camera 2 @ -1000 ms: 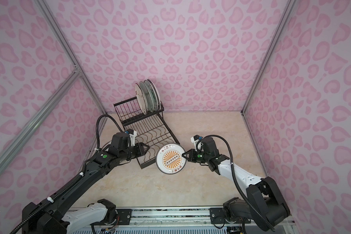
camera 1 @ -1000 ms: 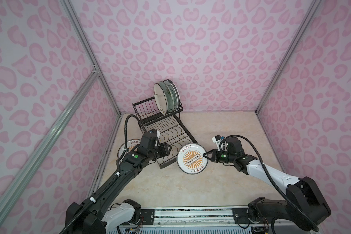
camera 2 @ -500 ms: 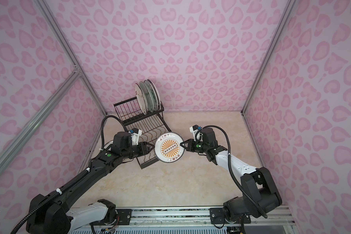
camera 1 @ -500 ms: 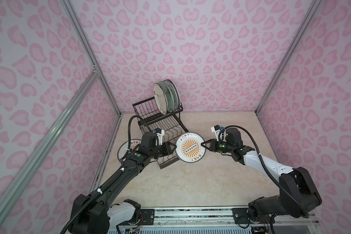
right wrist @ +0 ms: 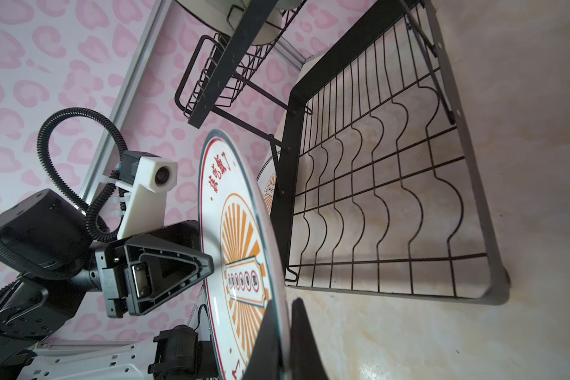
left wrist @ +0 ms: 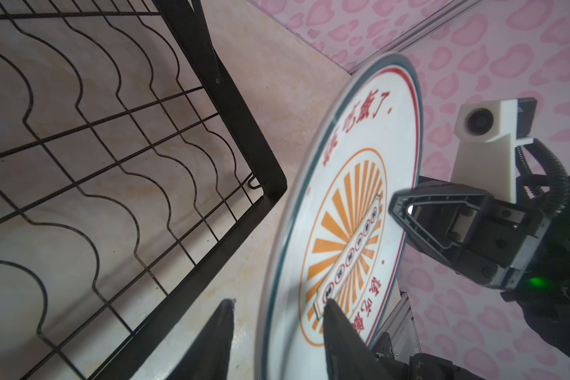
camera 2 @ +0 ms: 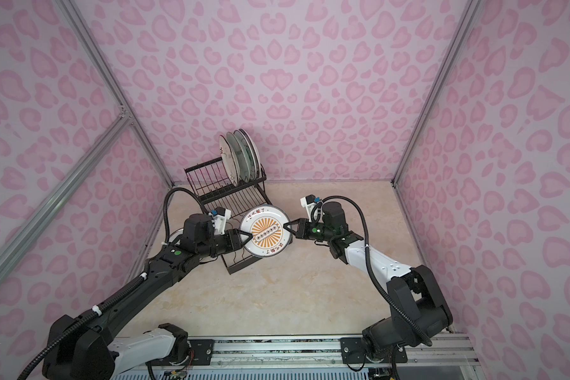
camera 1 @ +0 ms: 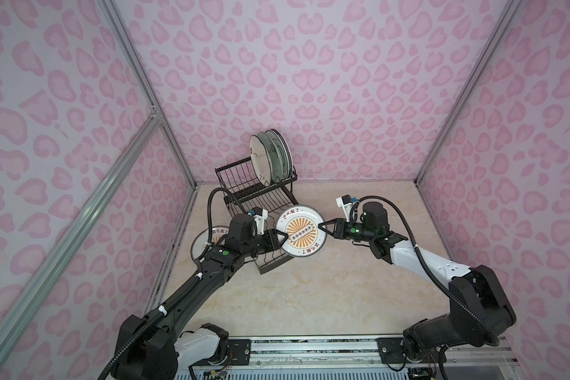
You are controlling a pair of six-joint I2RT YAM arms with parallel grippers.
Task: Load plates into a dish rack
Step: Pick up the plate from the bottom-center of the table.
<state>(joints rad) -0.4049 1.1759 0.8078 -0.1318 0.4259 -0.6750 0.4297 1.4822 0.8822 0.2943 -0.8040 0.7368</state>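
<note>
My right gripper (camera 1: 320,226) is closed on the right rim of the sunburst plate (camera 1: 300,235) and holds it in the air, standing on its edge, with the orange pattern turned a little upward. My left gripper (camera 1: 285,234) is on the opposite side of this plate with the jaws open around the left rim. In the left wrist view one finger (left wrist: 339,335) lies against the painted face, and the other finger (left wrist: 218,335) is behind the plate with a small gap to it. The plate hangs above the table (camera 1: 310,296), just beside the near corner of the lower tray (left wrist: 270,184) of the dish rack (camera 1: 260,197). This tray with the wavy wires carries no plate. In the raised tier (camera 1: 237,177) four plates (camera 1: 267,158) stand upright close together at its right end. A second sunburst plate (camera 1: 218,231) lies flat on the table behind my left arm, partly hidden by it.
</note>
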